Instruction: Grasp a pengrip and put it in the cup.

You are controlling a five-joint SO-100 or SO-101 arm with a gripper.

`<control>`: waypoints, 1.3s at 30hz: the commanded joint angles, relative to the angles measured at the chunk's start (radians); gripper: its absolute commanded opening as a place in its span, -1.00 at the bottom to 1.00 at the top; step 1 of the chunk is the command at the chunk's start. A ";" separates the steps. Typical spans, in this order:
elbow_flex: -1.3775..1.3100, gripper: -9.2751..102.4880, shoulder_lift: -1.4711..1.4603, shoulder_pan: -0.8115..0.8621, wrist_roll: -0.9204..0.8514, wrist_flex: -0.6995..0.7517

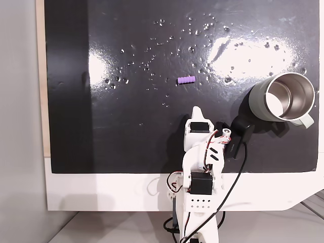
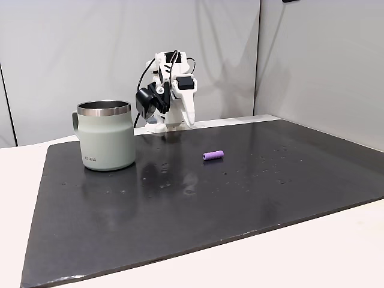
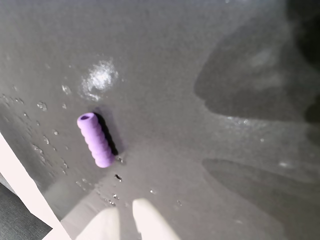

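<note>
The pengrip (image 1: 186,80) is seen lying on its side on the black mat (image 1: 126,126) that covers the white table (image 1: 101,192), roughly at the middle of the mat in a fixed view taken from above. In that same view the cup (image 1: 283,97) is found well apart from it, near the right edge of the mat, upright, with its shiny inside open to the camera and its handle turned toward the lower right. In a fixed view from the side, the pengrip (image 2: 213,155) is shown to the right of the cup (image 2: 106,135), with the mat bare between them. The white arm is folded near the table's edge, and the gripper (image 1: 197,110) is held above the mat, short of the pengrip and not touching it. In the wrist view the pengrip (image 3: 95,139) is seen with its hollow end up-left, and the two white fingertips (image 3: 150,220) of the gripper (image 3: 125,220) are brought nearly together with only a thin gap, holding nothing. Small droplets and glare are scattered over the mat.
</note>
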 commanded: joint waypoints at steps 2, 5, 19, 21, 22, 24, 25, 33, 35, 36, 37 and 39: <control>-0.009 -0.83 0.009 -0.043 -0.051 -0.031; -0.009 -0.83 0.009 -0.043 -0.051 -0.031; -0.006 -0.83 0.009 -0.057 -0.114 -0.046; -0.018 -0.83 0.009 -0.051 -0.126 -0.044; -0.028 -0.83 0.009 -0.052 -0.132 -0.040; -0.048 -0.83 0.009 -0.060 -0.147 -0.032; -0.058 -0.83 0.009 -0.066 -0.155 -0.029; -0.299 -0.83 -0.235 -0.149 -0.141 -0.028; -0.370 -0.83 -0.318 -0.155 -0.114 -0.034; -0.400 -0.83 -0.357 -0.158 -0.101 -0.037; -0.433 -0.83 -0.399 -0.160 -0.086 -0.037; -0.491 -0.83 -0.482 -0.160 -0.060 -0.037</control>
